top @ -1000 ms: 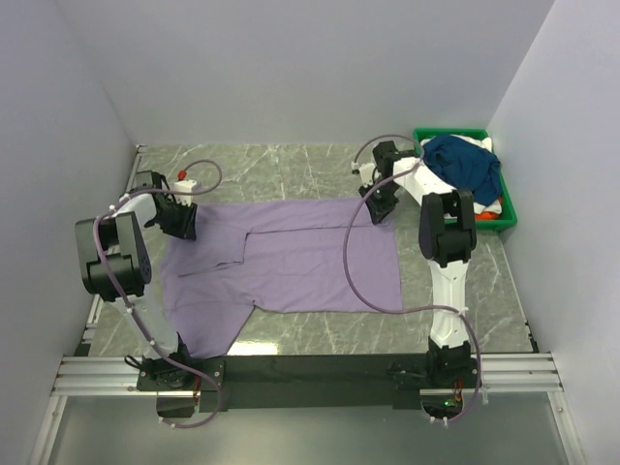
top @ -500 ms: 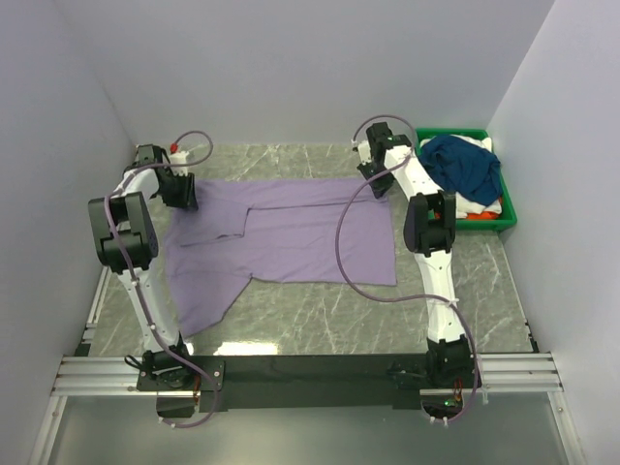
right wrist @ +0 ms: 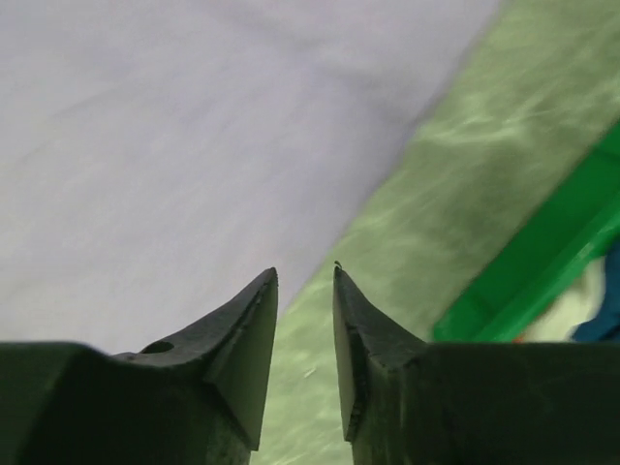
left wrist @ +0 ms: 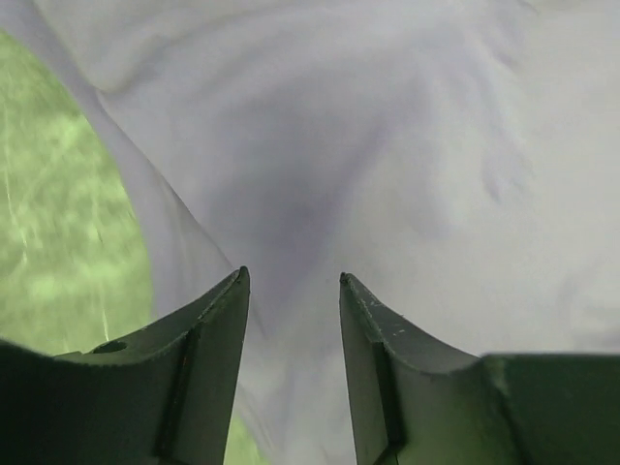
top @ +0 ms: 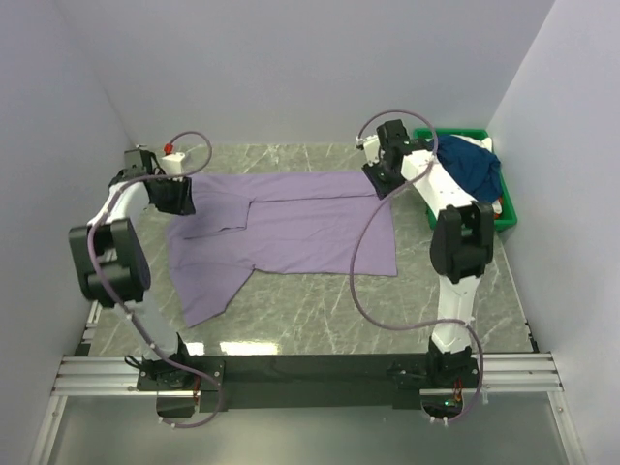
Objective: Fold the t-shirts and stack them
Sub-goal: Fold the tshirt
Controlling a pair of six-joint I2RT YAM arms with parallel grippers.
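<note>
- The lavender t-shirt [top: 291,232] lies spread flat across the middle of the marble bench [top: 320,320]. One sleeve reaches toward the lower left of the overhead frame.
- The left hand [left wrist: 291,281] is at the shirt's upper-left corner. Its fingers [left wrist: 208,339] stand apart over the cloth with nothing pinched between them, so the shirt is released.
- The right hand [right wrist: 305,271] is at the shirt's upper-right corner. Its two tips are parted by a narrow gap that holds nothing. In the wrist view it sits over the shirt's edge, cloth to the left and bare bench to the right.
- The green bin [top: 508,218] stands in the upper right of the overhead frame, just beside the right arm.
- A navy t-shirt [top: 470,165] is heaped in the bin, draping over its rim.
</note>
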